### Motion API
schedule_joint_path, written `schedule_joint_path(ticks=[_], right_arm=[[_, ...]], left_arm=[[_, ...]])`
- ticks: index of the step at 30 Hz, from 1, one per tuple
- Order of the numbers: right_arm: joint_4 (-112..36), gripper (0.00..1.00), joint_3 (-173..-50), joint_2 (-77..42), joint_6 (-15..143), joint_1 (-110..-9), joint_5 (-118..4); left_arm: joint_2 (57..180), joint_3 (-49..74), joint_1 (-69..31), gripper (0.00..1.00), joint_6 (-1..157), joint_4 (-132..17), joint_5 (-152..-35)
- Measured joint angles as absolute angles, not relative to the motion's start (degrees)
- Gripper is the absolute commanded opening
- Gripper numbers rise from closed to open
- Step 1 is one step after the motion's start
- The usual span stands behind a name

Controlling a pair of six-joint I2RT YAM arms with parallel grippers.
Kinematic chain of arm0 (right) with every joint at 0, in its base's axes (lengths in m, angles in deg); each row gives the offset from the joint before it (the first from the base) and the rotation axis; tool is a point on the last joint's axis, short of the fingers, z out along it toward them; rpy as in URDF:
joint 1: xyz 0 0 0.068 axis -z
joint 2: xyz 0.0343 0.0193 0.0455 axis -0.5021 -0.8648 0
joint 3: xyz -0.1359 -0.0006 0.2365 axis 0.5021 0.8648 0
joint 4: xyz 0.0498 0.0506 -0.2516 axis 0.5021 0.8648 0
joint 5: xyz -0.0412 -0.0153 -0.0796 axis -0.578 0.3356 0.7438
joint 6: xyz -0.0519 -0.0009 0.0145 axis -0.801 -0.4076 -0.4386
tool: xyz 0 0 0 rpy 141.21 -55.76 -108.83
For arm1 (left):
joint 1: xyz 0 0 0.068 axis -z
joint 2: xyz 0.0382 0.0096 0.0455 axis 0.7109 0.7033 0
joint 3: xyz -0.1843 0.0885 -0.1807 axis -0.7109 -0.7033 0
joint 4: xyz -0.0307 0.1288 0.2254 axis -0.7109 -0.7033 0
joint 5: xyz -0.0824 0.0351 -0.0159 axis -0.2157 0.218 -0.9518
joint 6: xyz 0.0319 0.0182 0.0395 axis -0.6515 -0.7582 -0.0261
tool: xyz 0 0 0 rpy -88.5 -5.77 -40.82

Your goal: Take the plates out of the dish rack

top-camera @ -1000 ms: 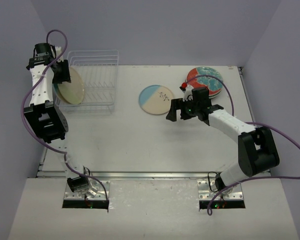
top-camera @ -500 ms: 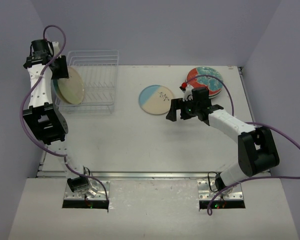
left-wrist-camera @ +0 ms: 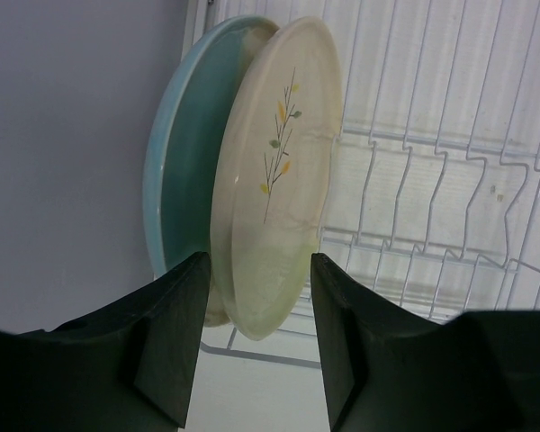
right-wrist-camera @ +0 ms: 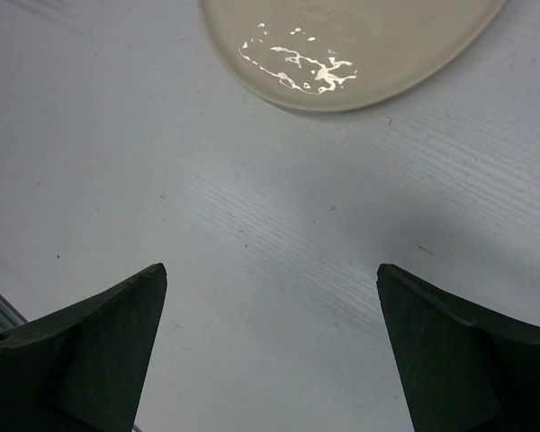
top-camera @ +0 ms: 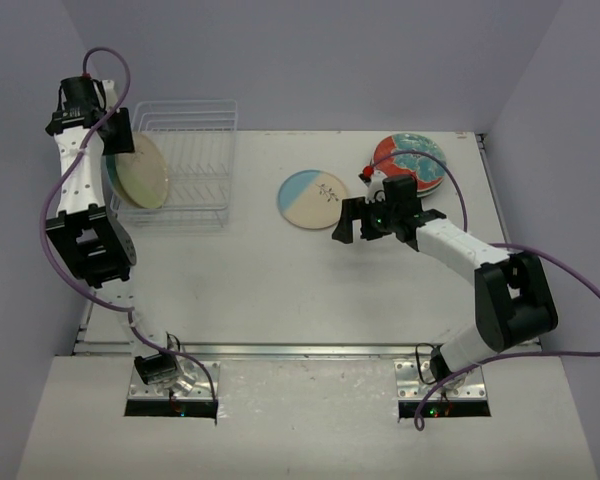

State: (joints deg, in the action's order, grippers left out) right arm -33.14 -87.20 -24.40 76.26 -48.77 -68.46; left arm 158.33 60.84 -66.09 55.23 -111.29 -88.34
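Observation:
The white wire dish rack (top-camera: 195, 150) stands at the back left. A cream plate with a sprig motif (left-wrist-camera: 279, 171) and a teal plate (left-wrist-camera: 184, 171) stand upright at its left end; they also show in the top view (top-camera: 143, 172). My left gripper (left-wrist-camera: 259, 261) is open, its jaws either side of the cream plate's near rim, not touching it. It also shows in the top view (top-camera: 123, 148). A cream plate with a pale blue segment (top-camera: 313, 198) lies flat mid-table. My right gripper (top-camera: 346, 222) is open and empty, hovering just right of it.
A red plate with teal-and-white patches (top-camera: 410, 160) lies at the back right on top of another plate with a dark rim. Purple walls close in on the left, back and right. The rack's other slots (left-wrist-camera: 450, 180) hold nothing.
My left wrist has shifted slightly back and up at the rack's left end. The right arm and all plates have not moved.

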Motion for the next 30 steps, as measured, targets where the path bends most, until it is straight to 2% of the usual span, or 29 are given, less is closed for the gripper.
schedule_joint_path(ticks=[11,21,25,30], right_arm=[[-33.12,0.99,-87.20,-25.60,76.29,-48.77,-68.48],[-33.20,0.99,-87.20,-26.10,77.02,-48.75,-71.07],[-33.47,0.99,-87.20,-26.10,77.94,-48.75,-73.91],[-33.54,0.99,-87.23,-26.10,78.79,-48.75,-76.25]], left_arm=[[161.27,58.56,-66.09,0.44,55.33,-109.04,-87.92],[161.46,56.24,-66.43,0.18,56.07,-107.12,-90.96],[161.40,56.12,-66.39,0.01,56.01,-107.36,-92.30],[161.36,56.12,-66.43,0.00,56.21,-107.29,-92.58]])
